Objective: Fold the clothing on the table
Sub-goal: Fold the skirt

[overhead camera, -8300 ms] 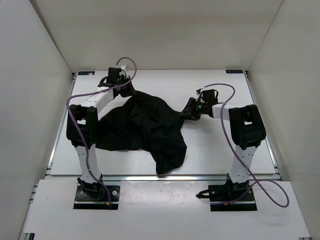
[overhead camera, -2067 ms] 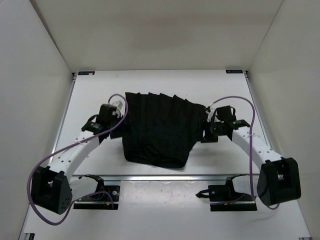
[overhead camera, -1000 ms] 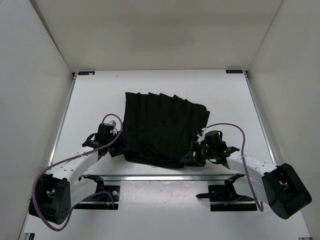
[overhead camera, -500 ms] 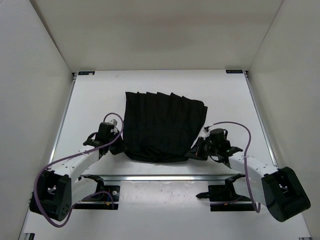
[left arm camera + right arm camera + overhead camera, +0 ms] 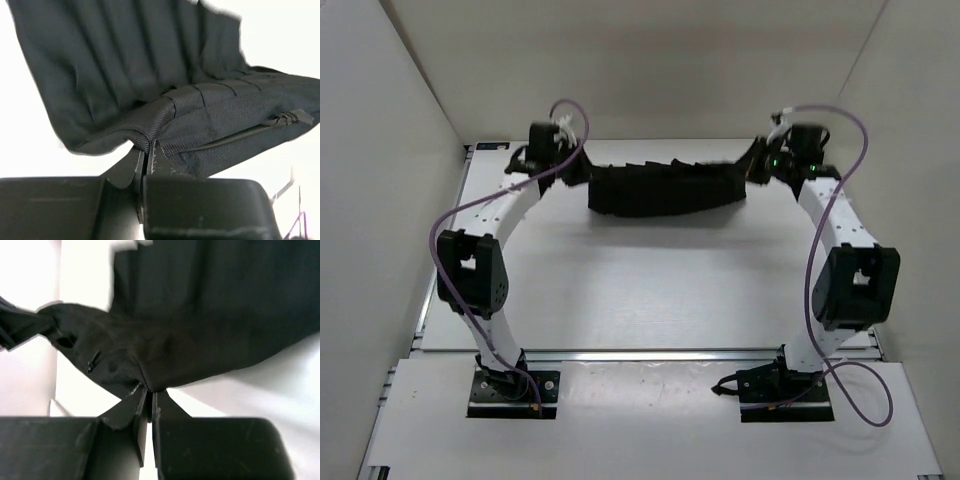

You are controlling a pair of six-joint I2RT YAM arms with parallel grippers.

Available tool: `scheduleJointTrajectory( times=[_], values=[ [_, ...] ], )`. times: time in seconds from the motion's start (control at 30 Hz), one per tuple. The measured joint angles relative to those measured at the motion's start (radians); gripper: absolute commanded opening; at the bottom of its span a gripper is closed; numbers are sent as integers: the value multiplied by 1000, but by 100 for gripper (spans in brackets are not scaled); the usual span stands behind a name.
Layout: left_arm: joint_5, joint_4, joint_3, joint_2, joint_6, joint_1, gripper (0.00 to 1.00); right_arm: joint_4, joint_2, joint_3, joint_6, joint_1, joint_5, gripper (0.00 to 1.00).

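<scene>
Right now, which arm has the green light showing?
The right arm, green glowing by its wrist; its fingers pinch the clothing. The left arm shows none.

A plain white back wall (image 5: 640,70) closes the far side. A left wall (image 5: 370,250) and a right wall (image 5: 910,200) slant in from either side, making a three-sided booth of matte panels. Between them lies the white table (image 5: 640,290), with a silver metal rail (image 5: 640,354) along its near edge. In front of the rail sits a lower white board (image 5: 640,425). A small dark label (image 5: 492,146) marks the far left corner. The light is soft and even, with faint grey shading on the back wall.
</scene>
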Motion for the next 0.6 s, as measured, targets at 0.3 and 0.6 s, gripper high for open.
scheduleJointTrajectory(
  times=[0.3, 0.6],
  values=[
    [-104, 108, 178, -182, 98, -26, 0, -26, -33, 408, -183, 15, 33, 0],
    [-198, -3, -602, -726, 61, -176, 0, -112, -439, -516, -248, 134, 89, 0]
  ],
)
